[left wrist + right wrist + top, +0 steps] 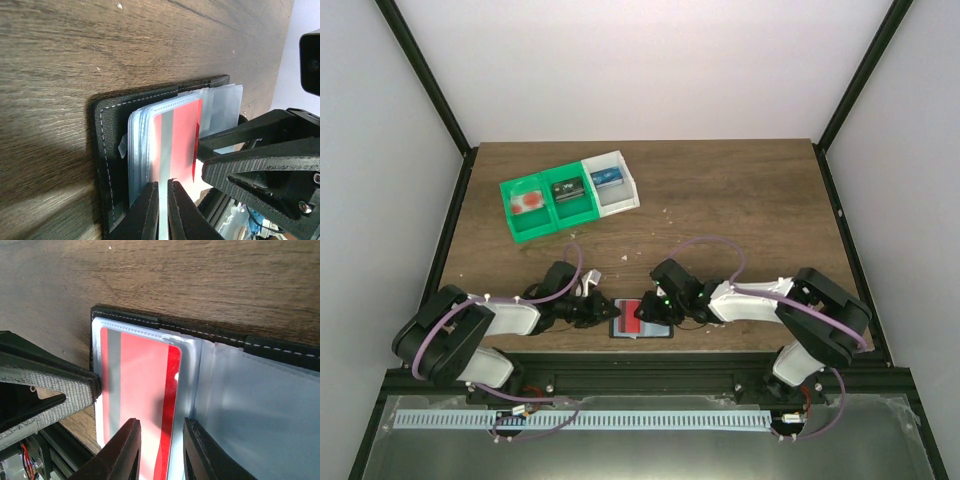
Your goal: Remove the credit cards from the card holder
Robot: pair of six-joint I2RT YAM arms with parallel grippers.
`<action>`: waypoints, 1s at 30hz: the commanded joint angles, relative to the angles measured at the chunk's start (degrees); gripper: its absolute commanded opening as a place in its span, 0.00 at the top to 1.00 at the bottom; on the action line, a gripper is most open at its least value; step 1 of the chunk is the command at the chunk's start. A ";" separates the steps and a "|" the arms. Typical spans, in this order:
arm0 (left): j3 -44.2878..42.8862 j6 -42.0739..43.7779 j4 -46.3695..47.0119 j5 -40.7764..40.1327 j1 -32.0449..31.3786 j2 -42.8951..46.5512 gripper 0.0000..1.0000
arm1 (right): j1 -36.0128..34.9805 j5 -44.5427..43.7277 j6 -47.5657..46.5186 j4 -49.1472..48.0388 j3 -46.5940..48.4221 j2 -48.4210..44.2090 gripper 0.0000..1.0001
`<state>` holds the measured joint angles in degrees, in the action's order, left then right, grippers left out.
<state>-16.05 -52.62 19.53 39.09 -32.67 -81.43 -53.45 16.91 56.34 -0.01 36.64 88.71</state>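
1. Red plastic with a grey stripe shows in both wrist views. A red credit card (182, 140) sits in the clear sleeves (250, 405) of the card holder (107, 150). The holder lies open and flat on the wooden counter (740, 200).
2. Only the overhead view places the holder. It lies by the counter's near edge, between the two arms, well apart from the green-and-white tray (507, 205) at the far left.
3. That view alone shows the tray's three compartments, each with a small item inside. The left one is red-blotched, the middle one dark and the right one blue.
4. The left wrist view shows the left tool (162, 186) all but closed, with a sliver of gap over the card's grey stripe. The right wrist view shows it from the side, its tip touching the sleeve's outer edge.
5. The right tool (162, 425) has its fingers a little apart, astride the card's edge nearest the fold. I cannot tell whether they pinch anything.
6. White stitching on the holder's black rim shows only in the wrist views.
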 commanded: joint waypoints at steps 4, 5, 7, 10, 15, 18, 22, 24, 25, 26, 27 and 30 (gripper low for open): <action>0.99 0.79 0.01 -0.25 0.22 -0.49 0.92 | -0.41 -0.12 -0.70 -0.61 0.05 1.29 0.75; 1.10 0.69 0.11 -0.24 0.24 -0.49 0.92 | -0.42 0.21 -0.76 -1.21 -0.10 1.18 0.75; 1.25 0.59 0.31 -0.25 0.15 -0.49 0.92 | -0.40 0.81 -0.78 -2.45 -0.60 1.13 0.76; 1.53 0.21 0.79 -0.33 0.17 -0.55 0.92 | -0.42 1.43 -0.96 -3.61 -1.10 1.04 0.79; 1.34 -0.20 0.97 -0.33 0.15 -1.16 0.92 | -0.36 2.07 -1.04 -5.43 -2.08 0.53 0.84; 1.23 -0.23 0.95 -0.55 0.17 -1.58 0.91 | -0.34 2.40 -1.38 -6.15 -2.52 -0.06 0.89; 1.58 -0.56 1.40 -1.17 0.17 -1.64 0.91 | -0.10 3.05 -1.45 -7.61 -3.73 -1.24 0.98; 2.08 -1.00 2.09 -1.17 0.21 -1.49 0.91 | 0.05 3.40 -1.33 -8.59 -4.45 -1.89 0.99; 2.34 -1.14 2.31 -1.25 0.18 -1.29 0.91 | 0.11 3.53 -1.35 -8.94 -4.85 -2.21 1.00; 2.61 -1.16 2.35 -1.45 0.15 -1.21 0.91 | 0.20 3.54 -1.26 -9.23 -5.04 -2.48 1.00; 2.79 -1.09 2.35 -1.59 0.20 -1.13 0.91 | 0.27 3.54 -1.23 -9.38 -5.30 -2.75 1.00; 3.20 -0.81 2.36 -1.74 0.19 -1.44 0.91 | 0.49 3.59 -0.93 -9.84 -6.22 -3.36 1.00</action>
<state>-14.44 -53.74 22.74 39.20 -32.53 -82.13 -53.08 19.44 55.35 -7.27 31.59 86.91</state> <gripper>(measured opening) 0.091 0.013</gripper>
